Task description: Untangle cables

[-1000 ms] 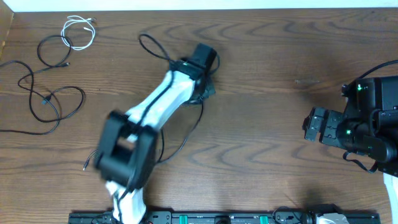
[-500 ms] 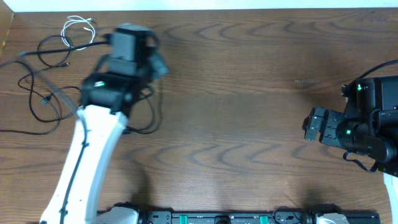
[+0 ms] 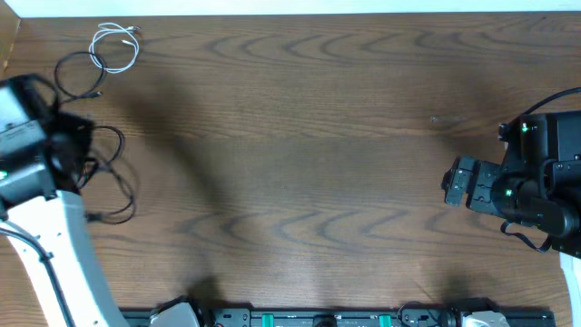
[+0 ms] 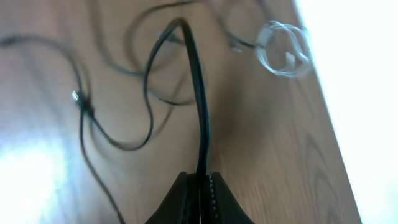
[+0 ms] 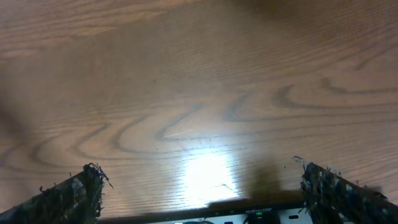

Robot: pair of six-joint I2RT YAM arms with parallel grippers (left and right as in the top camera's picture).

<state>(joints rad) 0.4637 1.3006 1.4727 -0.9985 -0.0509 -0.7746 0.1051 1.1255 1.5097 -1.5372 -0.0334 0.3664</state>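
Note:
My left gripper (image 4: 200, 179) is shut on a black cable (image 4: 198, 93), which rises taut from the jaws to a bend. From above, the left gripper (image 3: 73, 150) is at the table's far left, over loose black cables (image 3: 116, 177). A further black loop (image 3: 77, 73) lies behind them. The small white cable (image 3: 116, 47) is coiled near the back left corner; the white cable (image 4: 283, 48) appears blurred in the left wrist view. My right gripper (image 3: 451, 182) hovers at the far right, its fingers (image 5: 68, 196) wide apart over bare wood.
The wooden table (image 3: 318, 136) ends close to the cables at its left edge (image 3: 7, 45) and back edge (image 3: 290, 13). A black rail (image 3: 318, 318) runs along the front edge. The right arm's body (image 3: 545, 177) fills the right side.
My left arm has swung from the table's middle to the far left, dragging a black cable with it. The right arm has not moved.

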